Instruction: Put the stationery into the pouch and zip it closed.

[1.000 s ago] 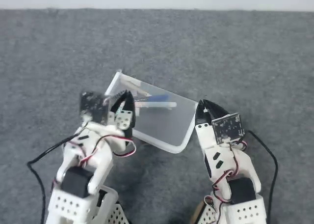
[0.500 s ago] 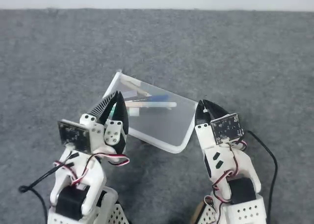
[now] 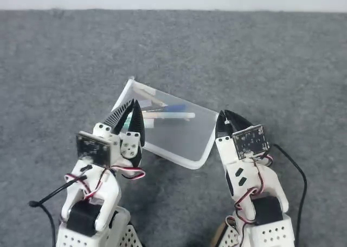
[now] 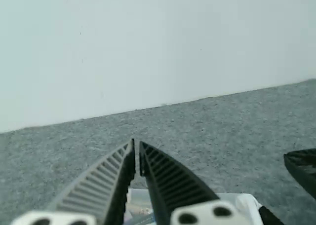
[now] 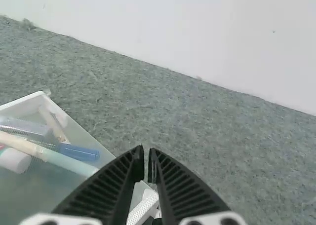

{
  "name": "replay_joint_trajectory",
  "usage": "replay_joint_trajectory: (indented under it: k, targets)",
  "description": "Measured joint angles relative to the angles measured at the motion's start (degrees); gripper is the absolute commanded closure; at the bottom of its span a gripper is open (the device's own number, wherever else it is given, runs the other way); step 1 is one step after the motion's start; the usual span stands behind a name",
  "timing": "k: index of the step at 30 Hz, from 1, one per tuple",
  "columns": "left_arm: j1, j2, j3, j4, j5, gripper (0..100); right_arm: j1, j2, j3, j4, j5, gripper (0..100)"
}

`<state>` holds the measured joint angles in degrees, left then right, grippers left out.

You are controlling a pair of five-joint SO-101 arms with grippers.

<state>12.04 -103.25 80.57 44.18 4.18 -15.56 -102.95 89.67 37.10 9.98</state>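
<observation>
Grey felt table, clear pouch holding stationery, left claw pressed together over one end, right claw pressed together at the other end.

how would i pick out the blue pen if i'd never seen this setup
On the grey table lies a translucent pouch. Inside it, the blue pen lies just beside a long pale pen. Among the pouch's contents, it alone has a blue barrel.

left gripper drawn back off the pouch toward the table's near edge, wrist turned level, then eased slightly forward again, tips now at the pouch's left end
</observation>
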Motion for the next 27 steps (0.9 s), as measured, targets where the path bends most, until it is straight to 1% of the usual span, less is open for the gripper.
replay_joint_trajectory:
  k: [3, 5, 14, 19, 23, 27]
  targets:
    - [-0.88, 0.00, 2.11, -1.05, -3.08, 99, 0.00, -0.09, 0.53, 0.00, 0.00, 98.8]
    - [-2.11, 0.00, 3.60, -1.14, -3.87, 99, 0.00, -0.09, 1.41, 0.00, 0.00, 98.8]
    - [-7.12, 0.00, 10.99, -1.14, -4.57, 99, 0.00, -0.09, 5.54, 0.09, 0.09, 98.9]
    - [-9.41, 0.00, 16.00, -1.14, -4.57, 99, 0.00, 0.00, 5.63, 5.45, 0.09, 98.9]
    - [-9.85, 0.00, 16.88, -1.05, -4.57, 99, 0.00, 0.00, 5.63, 9.14, 0.09, 99.1]
    - [-9.85, 0.00, 16.88, 2.73, -4.57, 99, 0.00, 0.00, 5.63, 11.78, 0.09, 99.1]
